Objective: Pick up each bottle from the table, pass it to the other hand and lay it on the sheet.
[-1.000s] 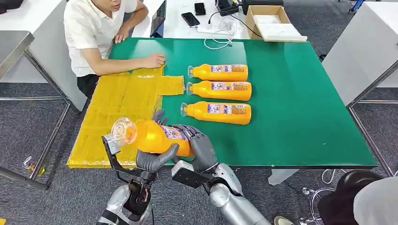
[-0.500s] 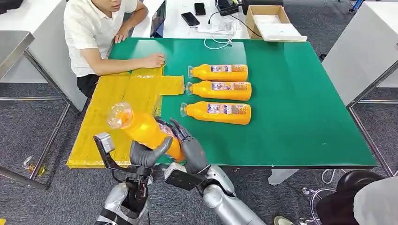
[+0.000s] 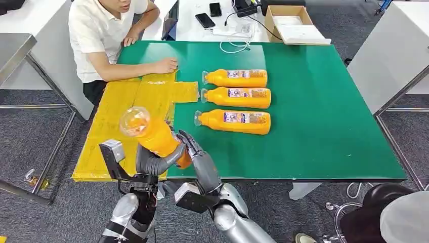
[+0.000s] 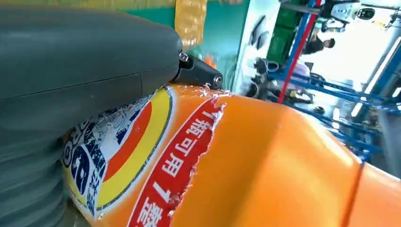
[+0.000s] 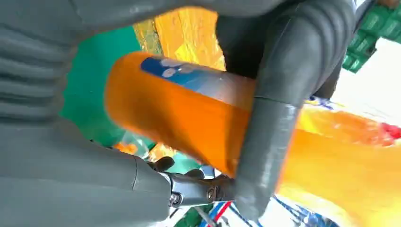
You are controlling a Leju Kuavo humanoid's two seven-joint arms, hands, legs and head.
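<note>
1. At far left, a person (image 3: pixel 103 38) in a white shirt seated at the table's corner, one hand resting flat on the far end of the sheet.
2. Yellow sheet (image 3: pixel 126 109) spread over the left part of the green table (image 3: pixel 324 116), its near edge at the table's front edge.
3. Left hand (image 3: pixel 154 161) raised above the sheet's near right corner, fingers and thumb wrapped around the lower body of an orange bottle (image 3: pixel 154 135).
4. Held bottle tilted, clear cap end pointing up and to the left, base down by both hands; not touching the sheet.
5. Seen close in the left wrist view: thick grey thumb pressed on the bottle's printed label (image 4: pixel 142 161).
6. Right hand (image 3: pixel 197 157) just right of the left one, fingers straight and close together beside the bottle's base; from the head view, cannot tell whether touching.
7. In the right wrist view, a grey finger (image 5: pixel 272 127) lying across the orange body, whose hand unclear.
8. Further right, three more bottles (image 3: pixel 238 93) lying in a row mid-table, caps pointing left, near each other, well apart from the hands.
</note>
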